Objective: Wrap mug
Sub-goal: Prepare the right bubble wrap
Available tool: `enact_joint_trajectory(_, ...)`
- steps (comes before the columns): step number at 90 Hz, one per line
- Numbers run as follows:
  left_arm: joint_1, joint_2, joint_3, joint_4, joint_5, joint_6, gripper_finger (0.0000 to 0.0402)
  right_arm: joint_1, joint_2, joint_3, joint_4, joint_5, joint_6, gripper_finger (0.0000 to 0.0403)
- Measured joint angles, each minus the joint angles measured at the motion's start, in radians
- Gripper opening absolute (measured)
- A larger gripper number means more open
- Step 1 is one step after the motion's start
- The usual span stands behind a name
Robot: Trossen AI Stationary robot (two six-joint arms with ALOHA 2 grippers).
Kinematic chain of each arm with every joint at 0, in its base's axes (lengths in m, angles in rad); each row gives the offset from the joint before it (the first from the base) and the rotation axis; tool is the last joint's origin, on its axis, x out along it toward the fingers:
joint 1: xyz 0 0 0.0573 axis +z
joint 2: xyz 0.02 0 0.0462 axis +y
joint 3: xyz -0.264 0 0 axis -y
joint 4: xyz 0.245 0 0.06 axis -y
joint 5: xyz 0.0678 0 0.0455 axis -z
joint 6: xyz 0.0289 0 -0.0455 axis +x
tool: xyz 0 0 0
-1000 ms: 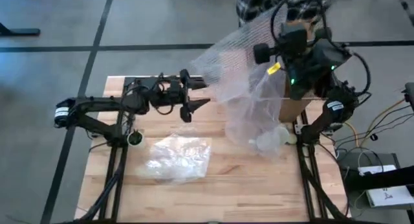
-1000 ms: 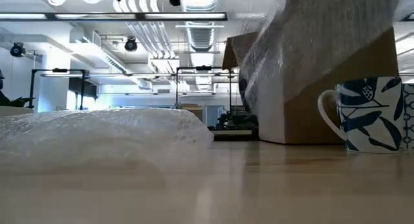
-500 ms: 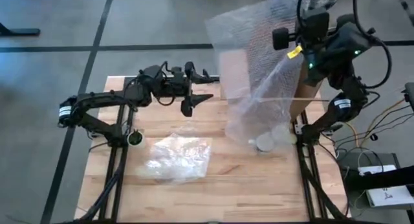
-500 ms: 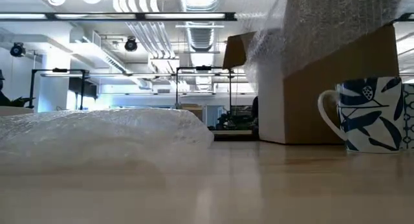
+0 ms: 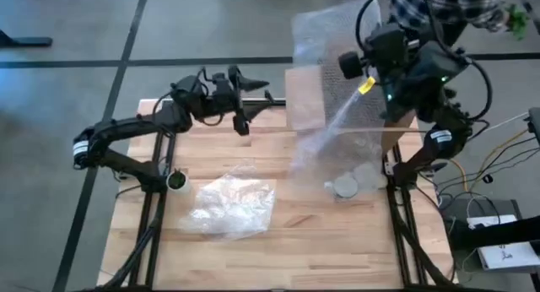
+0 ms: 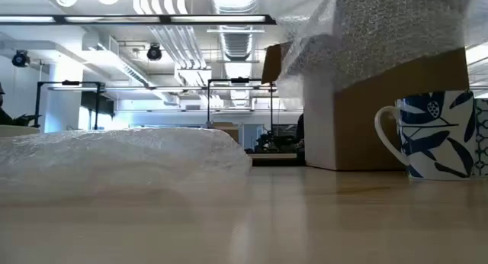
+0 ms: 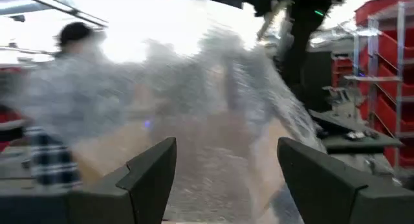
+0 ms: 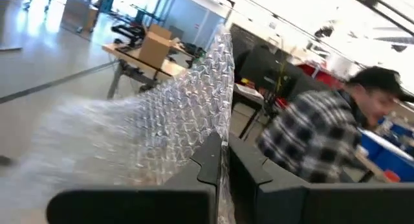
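Observation:
A white mug with blue leaves (image 6: 438, 134) stands upright on the table's right side, seen from above as a grey rim (image 5: 345, 187). My right gripper (image 5: 361, 73) is high over the far right corner, shut on a clear bubble wrap sheet (image 5: 325, 47) that hangs over the mug and the box. Across the table's far middle my left gripper (image 5: 253, 91) is raised and open. It points at the sheet (image 7: 220, 101) without touching it. A crumpled piece of bubble wrap (image 5: 228, 203) lies on the table's near left. My right gripper pinches an edge of the bubble wrap sheet (image 8: 223, 130) between its two shut fingers (image 8: 210, 162). The sheet hangs slack below the hold. In the low view its lower edge (image 6: 305, 54) hangs above the table, in front of the box.
A cardboard box (image 6: 389, 111) stands at the far right, just behind the mug. A person in a plaid shirt (image 8: 310, 146) is beyond the table's far right edge. Bare wood lies between the crumpled wrap (image 6: 122, 153) and the mug.
My right gripper has swung the sheet up and toward the far right. The sheet's lower edge still hangs above the table, now narrower. My left gripper has gone up and toward the far edge, staying open.

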Motion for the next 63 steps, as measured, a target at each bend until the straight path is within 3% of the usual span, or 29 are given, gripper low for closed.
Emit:
enact_joint_trajectory(23, 0.042, 0.017, -0.001, -0.096, 0.040, -0.026, 0.0245, 0.124, -0.002, 0.000, -0.016, 0.003, 0.009, 0.0000)
enact_joint_trajectory(63, 0.045, 0.077, -0.002, -0.078, 0.186, 0.055, 0.0244, 0.401, 0.038, -0.004, -0.036, -0.001, -0.007, 0.0000)
